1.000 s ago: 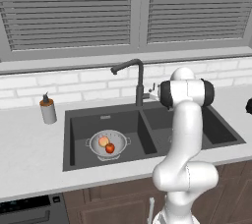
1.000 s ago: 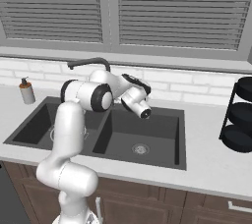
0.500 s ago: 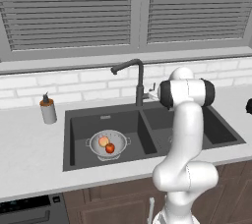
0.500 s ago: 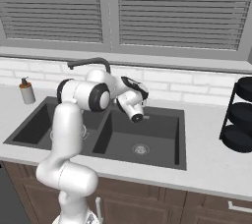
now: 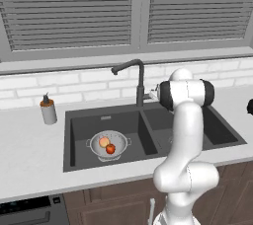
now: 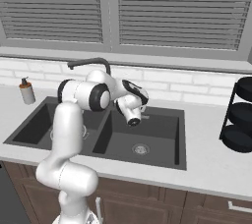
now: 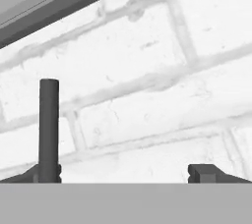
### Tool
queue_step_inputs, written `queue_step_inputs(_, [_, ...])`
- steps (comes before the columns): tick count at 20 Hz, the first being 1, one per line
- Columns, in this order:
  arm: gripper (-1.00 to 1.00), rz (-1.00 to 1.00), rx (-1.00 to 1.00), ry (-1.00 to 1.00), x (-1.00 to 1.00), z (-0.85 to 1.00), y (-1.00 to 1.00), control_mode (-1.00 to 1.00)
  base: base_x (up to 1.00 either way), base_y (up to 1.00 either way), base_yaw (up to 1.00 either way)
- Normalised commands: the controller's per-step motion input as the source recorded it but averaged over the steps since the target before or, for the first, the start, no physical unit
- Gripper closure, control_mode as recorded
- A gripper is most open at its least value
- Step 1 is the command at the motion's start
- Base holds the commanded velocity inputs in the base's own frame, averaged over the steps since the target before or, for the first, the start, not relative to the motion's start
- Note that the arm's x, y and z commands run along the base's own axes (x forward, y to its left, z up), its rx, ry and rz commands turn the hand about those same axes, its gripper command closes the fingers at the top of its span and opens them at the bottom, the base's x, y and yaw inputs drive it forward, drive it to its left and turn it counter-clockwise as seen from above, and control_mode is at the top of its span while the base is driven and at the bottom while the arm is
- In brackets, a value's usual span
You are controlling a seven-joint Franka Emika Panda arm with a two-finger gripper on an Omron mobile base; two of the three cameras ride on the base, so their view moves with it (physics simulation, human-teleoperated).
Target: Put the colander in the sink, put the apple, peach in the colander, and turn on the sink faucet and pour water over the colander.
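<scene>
The silver colander [image 5: 122,141] sits in the left basin of the dark sink [image 5: 74,137]. The red apple [image 5: 110,148] and the paler peach [image 5: 104,142] lie inside it. The dark gooseneck sink faucet [image 5: 140,83] rises behind the divider between the basins. My gripper [image 5: 152,93] hovers just right of the faucet's base, above the sink's back edge, and points at the brick wall. In the hand view my gripper [image 7: 127,176] is open with nothing between its fingertips, and the faucet's upright lever handle stands over the left tip.
A grey soap dispenser [image 5: 48,110] stands on the counter left of the sink. A black tiered rack [image 6: 241,115] stands on the counter at the far right. The right basin [image 6: 162,134] holds nothing but its drain. The white brick wall is close ahead of the hand.
The hand has shifted slightly down and toward the faucet. Its jaws have stayed wide open. The colander and both fruits have not moved.
</scene>
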Motion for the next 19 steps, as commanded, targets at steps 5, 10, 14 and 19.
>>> queue_step_inputs(5, [-1.0, 0.0, 0.27, 0.09, 0.37, 0.05, -1.0, -1.0, 0.0, 0.0, 0.0])
queue_step_inputs(10, [-1.0, 0.0, 0.3, 0.15, 0.5, 0.09, -1.0, -1.0, 0.0, 0.0, 0.0])
queue_step_inputs(14, [-1.0, 0.0, 0.35, 0.11, 0.59, 0.04, -1.0, -1.0, 0.0, 0.0, 0.0])
queue_step_inputs(19, [-1.0, 0.0, 0.38, 0.08, 0.51, 0.04, -1.0, -1.0, 0.0, 0.0, 0.0])
